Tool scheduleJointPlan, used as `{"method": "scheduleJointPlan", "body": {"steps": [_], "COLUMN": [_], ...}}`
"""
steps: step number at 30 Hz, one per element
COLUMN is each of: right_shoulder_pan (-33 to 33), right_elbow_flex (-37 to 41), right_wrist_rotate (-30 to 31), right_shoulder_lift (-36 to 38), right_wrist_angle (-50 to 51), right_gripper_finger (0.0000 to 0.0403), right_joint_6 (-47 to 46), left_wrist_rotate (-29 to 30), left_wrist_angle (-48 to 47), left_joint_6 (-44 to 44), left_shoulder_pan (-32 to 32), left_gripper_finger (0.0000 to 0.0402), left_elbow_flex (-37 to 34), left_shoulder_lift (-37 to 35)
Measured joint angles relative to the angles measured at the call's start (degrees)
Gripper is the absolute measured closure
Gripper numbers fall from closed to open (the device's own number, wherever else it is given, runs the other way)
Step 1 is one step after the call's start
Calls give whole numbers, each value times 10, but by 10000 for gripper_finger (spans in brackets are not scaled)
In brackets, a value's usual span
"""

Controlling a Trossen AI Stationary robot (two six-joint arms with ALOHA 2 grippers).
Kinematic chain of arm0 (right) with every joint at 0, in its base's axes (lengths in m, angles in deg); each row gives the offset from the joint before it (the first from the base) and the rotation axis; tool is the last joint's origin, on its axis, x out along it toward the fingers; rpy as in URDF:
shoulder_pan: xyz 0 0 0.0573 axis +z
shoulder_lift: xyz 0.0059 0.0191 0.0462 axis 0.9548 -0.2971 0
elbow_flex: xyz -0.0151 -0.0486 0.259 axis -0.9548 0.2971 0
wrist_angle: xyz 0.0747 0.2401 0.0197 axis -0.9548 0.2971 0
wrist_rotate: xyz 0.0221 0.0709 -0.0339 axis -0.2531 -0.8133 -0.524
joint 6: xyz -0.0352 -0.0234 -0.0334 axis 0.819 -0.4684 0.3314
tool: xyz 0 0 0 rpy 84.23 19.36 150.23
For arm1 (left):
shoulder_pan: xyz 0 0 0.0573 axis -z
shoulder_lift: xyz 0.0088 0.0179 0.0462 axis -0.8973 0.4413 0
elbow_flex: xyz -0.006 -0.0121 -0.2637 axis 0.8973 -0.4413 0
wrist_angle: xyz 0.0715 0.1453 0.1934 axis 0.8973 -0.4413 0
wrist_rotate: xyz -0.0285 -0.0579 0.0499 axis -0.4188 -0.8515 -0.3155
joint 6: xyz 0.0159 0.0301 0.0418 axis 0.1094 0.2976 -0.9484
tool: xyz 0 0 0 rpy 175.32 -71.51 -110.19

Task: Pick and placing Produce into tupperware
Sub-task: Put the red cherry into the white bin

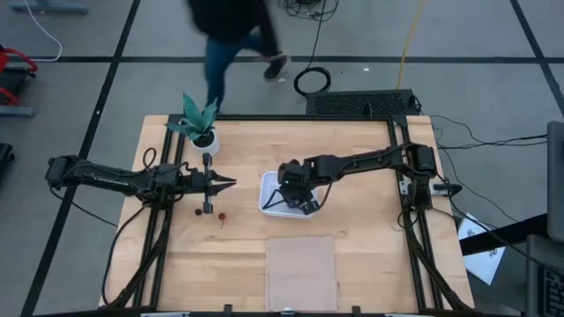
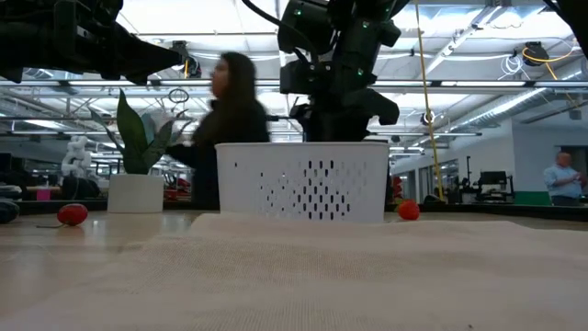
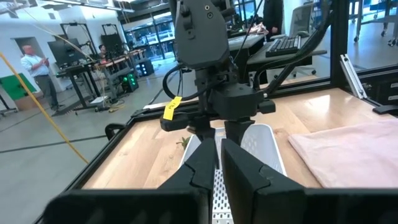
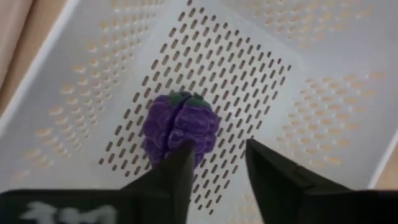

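The purple grape cluster (image 4: pixel 180 127) lies on the white tupperware (image 4: pixel 298 93) floor just under the spread right gripper (image 4: pixel 217 163), looking light, rigid and lumpy, best pinched across its middle, while the left gripper (image 1: pixel 227 182), pressed together, waits nearby.

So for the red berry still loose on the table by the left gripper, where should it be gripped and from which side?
Probably from straight above, fingers closing across its round middle. The red berry sits alone on bare wood just beside the left gripper, nothing crowding it. It is small and low, so a side approach would likely scrape the table.
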Motion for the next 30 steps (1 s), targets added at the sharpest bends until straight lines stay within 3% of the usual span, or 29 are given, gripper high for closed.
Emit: {"method": "scheduleJointPlan", "body": {"steps": [7, 13, 30], "right_shoulder_pan": [1, 1, 1], "right_elbow_flex": [0, 0, 1], "right_wrist_rotate": [0, -1, 0], "right_shoulder_lift": [0, 0, 56], "right_wrist_angle": [-11, -11, -5], "right_gripper_finger": [355, 396, 401], "right_joint_6": [3, 4, -18], "left_wrist_rotate": [0, 0, 0], "left_wrist_angle": [0, 0, 0], "left_joint_6": [0, 1, 0], "left_shoulder_pan": [0, 0, 0], "left_gripper_finger": [369, 369, 369], "left_elbow_flex": [0, 0, 0], "left_shoulder_lift": [0, 0, 0]}}
